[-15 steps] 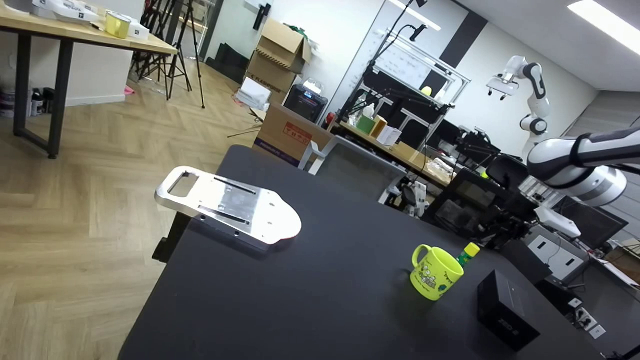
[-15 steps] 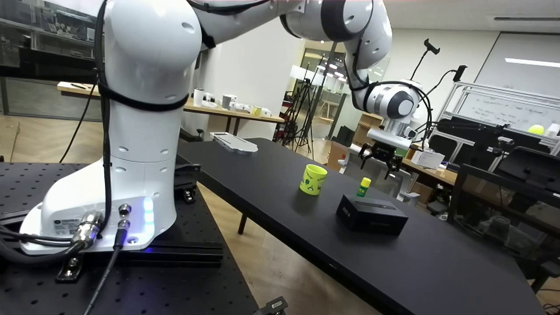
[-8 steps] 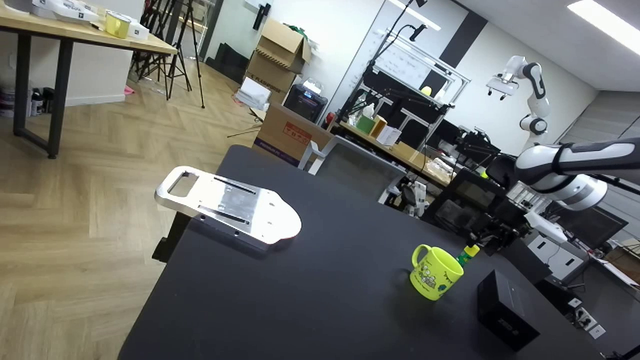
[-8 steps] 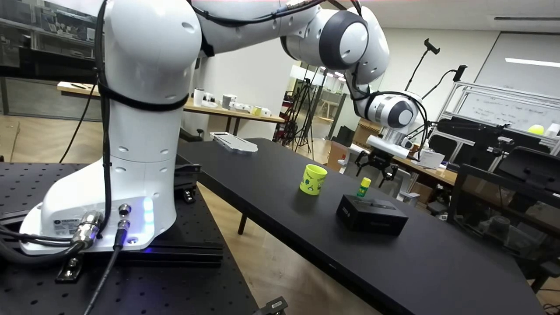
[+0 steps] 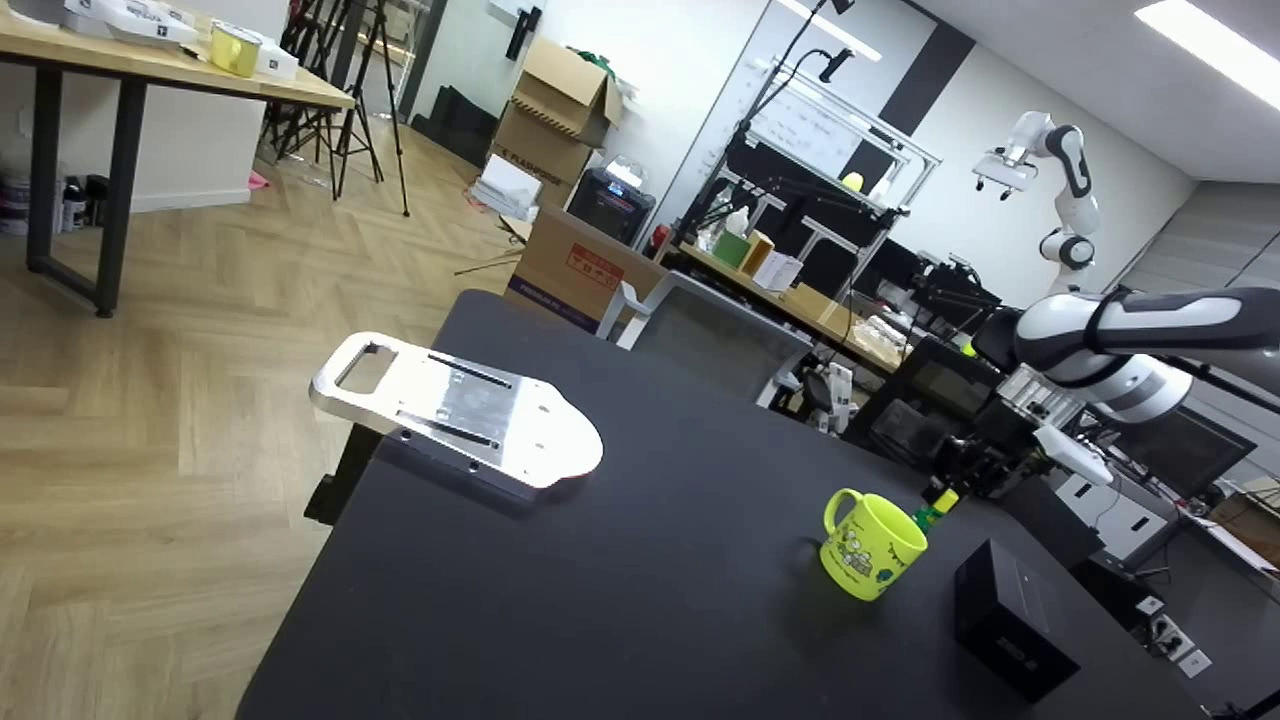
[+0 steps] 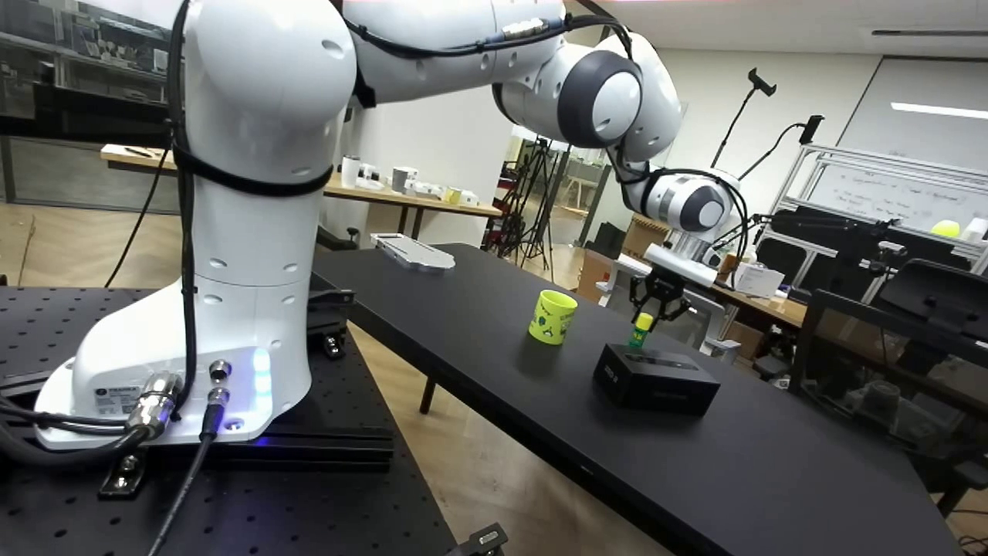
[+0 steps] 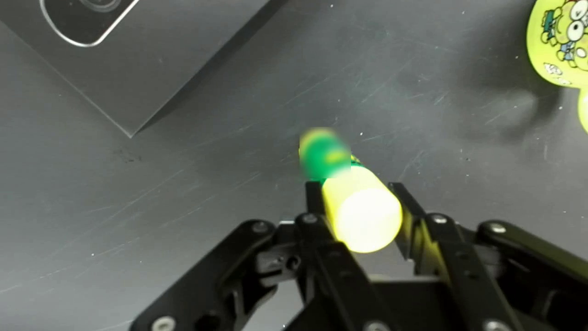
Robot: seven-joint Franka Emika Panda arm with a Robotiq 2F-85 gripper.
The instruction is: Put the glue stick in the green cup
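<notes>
The jaws of the gripper (image 7: 355, 186) were narrowed around the glue stick (image 6: 640, 330) and grasped its yellow end. This stick stood upright near the green cup (image 6: 553, 317), on the black table (image 5: 650, 560).

"ZED" marks the black box (image 5: 1010, 620), "FLASHFORGE" a stacked carton (image 5: 540, 152), and "PREMIUM PC" the nearer carton (image 5: 585, 262).

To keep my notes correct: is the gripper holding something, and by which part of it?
Probably the glue stick, by its yellow cap: the fingers flank it closely in the wrist view, but whether they press it cannot be told.
</notes>
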